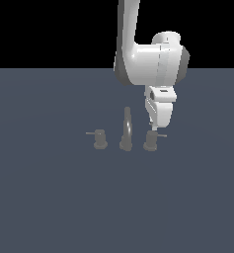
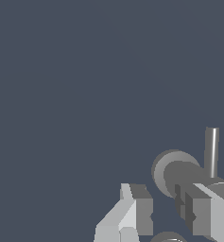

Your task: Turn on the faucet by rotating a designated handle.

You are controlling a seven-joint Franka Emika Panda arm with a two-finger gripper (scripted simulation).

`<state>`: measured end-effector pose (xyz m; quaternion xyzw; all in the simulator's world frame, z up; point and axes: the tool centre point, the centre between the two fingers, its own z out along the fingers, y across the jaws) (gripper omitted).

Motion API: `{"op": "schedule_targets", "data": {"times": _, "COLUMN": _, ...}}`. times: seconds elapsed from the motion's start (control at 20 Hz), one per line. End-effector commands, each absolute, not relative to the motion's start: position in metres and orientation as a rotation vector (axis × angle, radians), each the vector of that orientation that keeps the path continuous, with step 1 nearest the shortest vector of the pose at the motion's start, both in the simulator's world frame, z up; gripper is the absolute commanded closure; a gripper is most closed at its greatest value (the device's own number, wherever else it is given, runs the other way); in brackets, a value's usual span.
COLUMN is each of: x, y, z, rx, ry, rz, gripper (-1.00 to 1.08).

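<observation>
The faucet is a small dull-grey set on the floor: a tall slim curved spout with a stubby knob on either side. The handle is the knob on the exterior view's right, and its thin rod sticks out to the right. The twin knob has a rod pointing left. My gripper hangs straight down right over the handle, fingertips just above its top. In the wrist view my gripper is open and empty, and the handle with its rod lies under the fingers, closer to one of them.
A flat blue-grey floor spreads all around the faucet. The white arm comes down from above, behind the handle. A round grey part shows at the edge of the wrist view.
</observation>
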<state>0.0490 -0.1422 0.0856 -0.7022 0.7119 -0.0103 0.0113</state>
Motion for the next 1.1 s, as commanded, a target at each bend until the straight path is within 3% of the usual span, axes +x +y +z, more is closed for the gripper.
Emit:
{"op": "schedule_targets", "data": {"times": 0.0, "x": 0.037, "y": -0.162, "z": 0.063, "rx": -2.161, "ry": 2.282, "rz": -0.001, "gripper": 1.08}}
{"op": "schedule_targets", "data": {"times": 0.4, "x": 0.037, "y": -0.162, "z": 0.064, "rx": -2.160, "ry": 2.281, "rz": 0.000, "gripper": 1.08}}
{"op": "schedule_targets", "data": {"times": 0.45, "x": 0.053, "y": -0.143, "z": 0.086, "rx": -2.173, "ry": 2.229, "rz": -0.037, "gripper": 1.08}}
{"op": "schedule_targets", "data": {"times": 0.95, "x": 0.005, "y": -0.177, "z": 0.065, "rx": -2.161, "ry": 2.279, "rz": -0.002, "gripper": 1.08}}
{"op": "schedule_targets", "data": {"times": 1.05, "x": 0.015, "y": -0.169, "z": 0.070, "rx": -2.166, "ry": 2.260, "rz": -0.017, "gripper": 1.08}}
